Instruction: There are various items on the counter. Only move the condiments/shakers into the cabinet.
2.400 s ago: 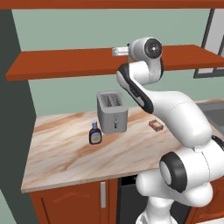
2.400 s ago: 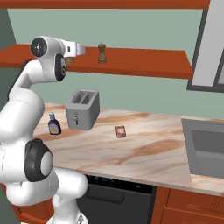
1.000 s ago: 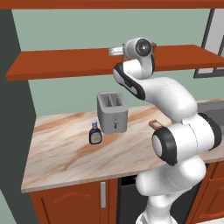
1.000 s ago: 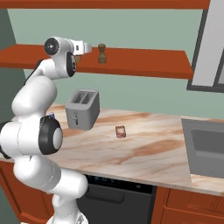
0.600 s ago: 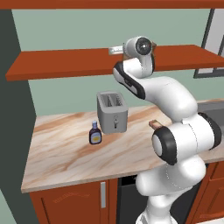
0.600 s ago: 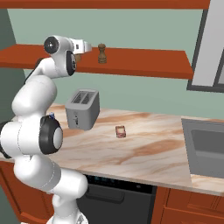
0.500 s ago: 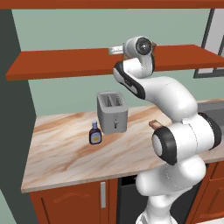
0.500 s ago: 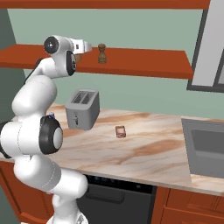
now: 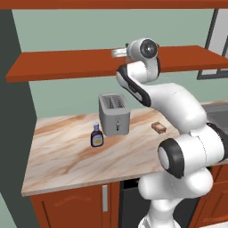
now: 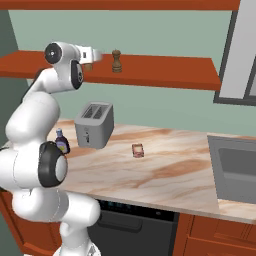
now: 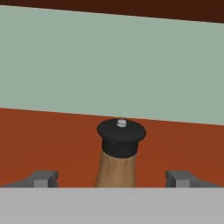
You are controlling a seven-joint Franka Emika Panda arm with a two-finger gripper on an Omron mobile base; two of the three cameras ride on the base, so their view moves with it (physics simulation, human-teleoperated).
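On the red-brown cabinet shelf [image 11: 52, 140] a light-wood shaker [image 11: 117, 164] with a black top stands upright. My gripper [image 11: 113, 179] is open around it, one fingertip well off each side and neither touching. From the base views the hand [image 9: 117, 52] [image 10: 96, 55] is up at the shelf's front edge [image 9: 67, 67]. The brown turned-wood mill [image 10: 116, 61] stands on the shelf just right of the hand. Down on the marbled counter [image 9: 67, 156], the dark sauce bottle [image 9: 96, 136] [image 10: 62, 141] stands left of the grey toaster [image 9: 114, 113] [image 10: 94, 124].
A small orange-brown block [image 9: 158, 128] [image 10: 137, 150] lies on the counter right of the toaster. A sink [image 10: 235, 165] is set in at the far right. A green wall backs the shelf, and another red-brown board runs overhead.
The gripper has opened and let go of the light-wood shaker, which now stands on the shelf. The arm has moved visibly in the last second.
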